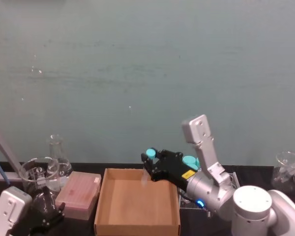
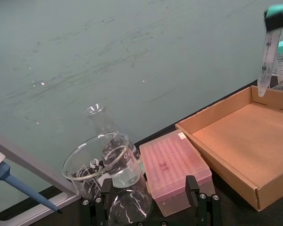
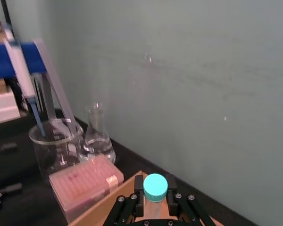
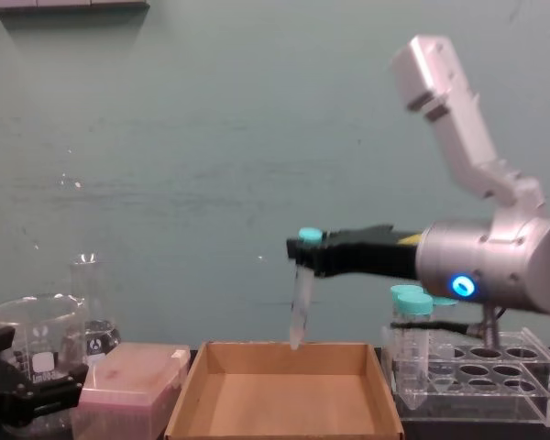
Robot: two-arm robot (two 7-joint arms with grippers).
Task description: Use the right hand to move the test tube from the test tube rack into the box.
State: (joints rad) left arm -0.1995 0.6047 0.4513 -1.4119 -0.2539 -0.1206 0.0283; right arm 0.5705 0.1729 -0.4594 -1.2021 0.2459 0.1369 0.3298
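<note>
Right hand [image 4: 304, 250] tight on the test tube [image 4: 300, 312] near its cap (tip down), above the box [image 4: 181, 408].

A: Col. of test tube [image 4: 300, 312]?
B: Clear, teal cap [image 4: 309, 236]. The box [image 4: 284, 408] is plain brown.
A: And right hand [image 4: 304, 250]?
B: Black; arm [image 4: 504, 247] silver-grey w/ blue light [image 4: 460, 286]. The rack [image 4: 495, 374] is clear, lidded case [image 4: 128, 378] pink, wall [image 1: 137, 59] blue-green.

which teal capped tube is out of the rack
The slim test tube, held by the right pincer above the box; the wider tubes stand in the rack.
</note>
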